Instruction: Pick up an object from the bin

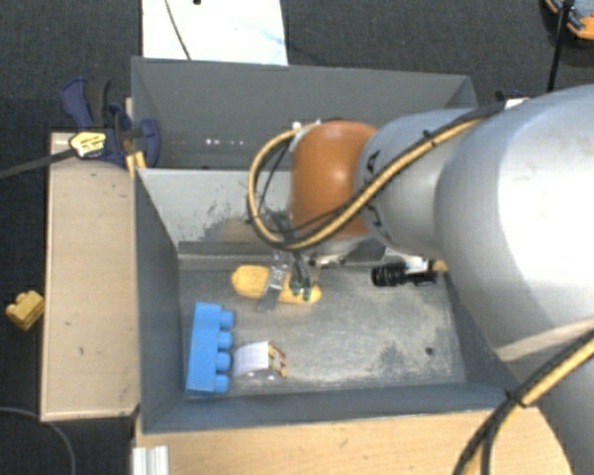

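**Visitor:** Where is the gripper?

**Onlooker:** Low in the grey bin (158, 295), over the far-left part of its floor. The gripper (285, 283) hangs under an orange wrist cover (327, 181) and sits right down at a rounded yellow lump (247, 282), perhaps a toy fruit.

**Visitor:** Has it got hold of the lump?

**Onlooker:** I cannot tell. From here I can't see whether the gripper is open or closed.

**Visitor:** Which way does the lump lie?

**Onlooker:** Its long axis runs left to right, with the right end a little nearer to us. Yellow shows on both sides of the gripper, more on the left. So I judge the gripper is across the middle, slightly right of centre.

**Visitor:** Is anything crowding it?

**Onlooker:** No. A blue toy brick (210, 347) lies nearer and to the left, apart from the lump. A small pale packet (254, 360) sits just beside the brick. A straight lift looks unobstructed.
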`<state>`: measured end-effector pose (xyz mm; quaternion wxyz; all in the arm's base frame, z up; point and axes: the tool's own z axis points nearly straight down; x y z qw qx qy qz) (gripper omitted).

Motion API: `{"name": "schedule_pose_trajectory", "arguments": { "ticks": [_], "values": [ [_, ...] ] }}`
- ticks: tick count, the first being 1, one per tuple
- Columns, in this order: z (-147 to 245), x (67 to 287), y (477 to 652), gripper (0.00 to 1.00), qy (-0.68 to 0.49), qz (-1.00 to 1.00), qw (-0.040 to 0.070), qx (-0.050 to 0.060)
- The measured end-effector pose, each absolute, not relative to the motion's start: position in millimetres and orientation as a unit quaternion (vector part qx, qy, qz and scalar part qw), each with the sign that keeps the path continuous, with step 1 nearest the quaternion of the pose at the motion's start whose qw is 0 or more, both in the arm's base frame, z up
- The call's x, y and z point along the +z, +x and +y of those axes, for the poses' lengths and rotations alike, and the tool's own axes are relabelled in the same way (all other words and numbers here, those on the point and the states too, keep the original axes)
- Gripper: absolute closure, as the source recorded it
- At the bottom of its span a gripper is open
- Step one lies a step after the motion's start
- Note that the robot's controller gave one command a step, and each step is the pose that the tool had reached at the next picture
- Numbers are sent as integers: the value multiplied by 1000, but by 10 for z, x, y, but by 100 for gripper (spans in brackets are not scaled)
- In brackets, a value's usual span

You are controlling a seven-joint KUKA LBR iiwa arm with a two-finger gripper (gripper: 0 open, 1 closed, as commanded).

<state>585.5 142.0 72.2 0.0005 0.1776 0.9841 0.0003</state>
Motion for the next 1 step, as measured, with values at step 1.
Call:
{"name": "schedule_pose_trajectory", "arguments": {
  "ticks": [1],
  "values": [
    [1420,828,5862,100,178,984,1,0]
  ]
}}
